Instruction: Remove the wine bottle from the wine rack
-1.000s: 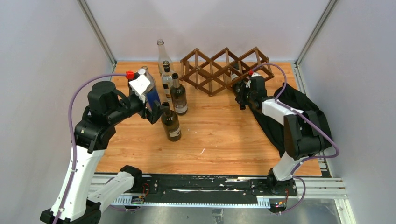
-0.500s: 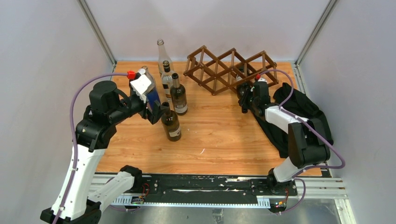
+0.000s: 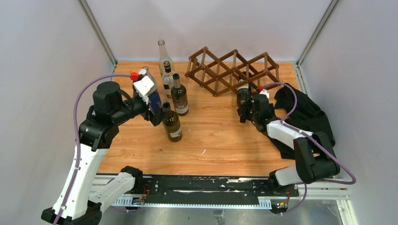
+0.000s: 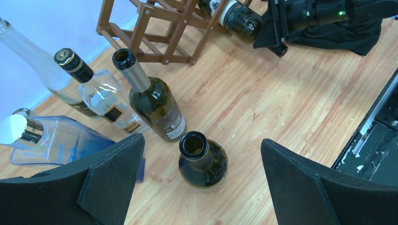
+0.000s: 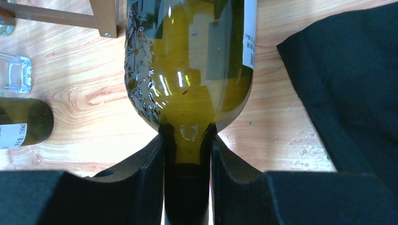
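Note:
The dark brown lattice wine rack (image 3: 232, 70) stands at the back of the table; it also shows in the left wrist view (image 4: 155, 18). An olive-green wine bottle (image 3: 242, 92) lies with its base end still among the rack's lower right bars and its neck pointing toward me. My right gripper (image 3: 246, 111) is shut on that bottle's neck. In the right wrist view the bottle (image 5: 187, 70) fills the middle of the frame and both fingers of the right gripper (image 5: 187, 145) press on the neck. My left gripper (image 4: 202, 143) is open and empty, above an upright dark bottle (image 4: 202, 159).
Several upright bottles stand left of the rack: a tall clear one (image 3: 162, 54), a black-capped clear one (image 3: 167, 77), a dark green one (image 3: 179, 96), a dark open one (image 3: 172, 124) and a blue-tinted square one (image 3: 149, 89). A black cloth (image 3: 307, 115) lies at the right.
My right gripper has drawn back toward me with the bottle's neck in it. The bottle slid partly out, and the rack shifted to the right. The left arm barely moved.

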Tool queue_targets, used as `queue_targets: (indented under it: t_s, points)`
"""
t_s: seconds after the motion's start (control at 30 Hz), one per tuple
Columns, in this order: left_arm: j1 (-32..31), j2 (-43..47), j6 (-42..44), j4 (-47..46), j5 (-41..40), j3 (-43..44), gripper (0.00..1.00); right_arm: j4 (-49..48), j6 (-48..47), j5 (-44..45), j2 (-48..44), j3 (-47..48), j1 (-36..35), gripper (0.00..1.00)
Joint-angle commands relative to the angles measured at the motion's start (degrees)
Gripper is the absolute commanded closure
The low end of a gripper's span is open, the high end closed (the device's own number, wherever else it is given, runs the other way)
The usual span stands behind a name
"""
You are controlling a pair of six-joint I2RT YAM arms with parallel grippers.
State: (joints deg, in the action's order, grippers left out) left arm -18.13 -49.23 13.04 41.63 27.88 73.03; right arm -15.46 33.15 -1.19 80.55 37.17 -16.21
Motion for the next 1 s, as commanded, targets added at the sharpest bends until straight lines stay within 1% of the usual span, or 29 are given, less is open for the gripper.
queue_targets:
  t_s: [0.0,0.13,0.37,0.63,0.87,0.97]
  points:
    - [0.20,1.02,-0.23,-1.08,1.17,-0.94,0.00,-4.32,2.52,6.65,-2.53,-3.12,-4.28,1.00]
    - [0.23,1.29,0.01,-1.06,2.11,-1.29,0.00,-5.01,2.77,8.61,-4.81,-6.22,-7.56,1.00]
    - [0.22,0.90,-0.03,-0.99,3.78,-1.41,0.00,-6.12,4.93,8.97,-11.23,-13.96,-9.98,1.00]
    - [0.20,0.37,-0.47,-1.33,4.74,-1.15,0.00,-1.43,7.19,8.88,-18.61,-20.03,-13.42,1.00]
    - [0.23,0.16,-1.85,-2.62,6.84,-1.13,0.00,5.42,10.58,11.65,-31.74,-24.23,-15.79,1.00]
    - [0.20,-0.10,-2.53,-3.19,7.14,-1.14,0.00,9.38,10.83,12.08,-36.06,-23.97,-16.64,1.00]
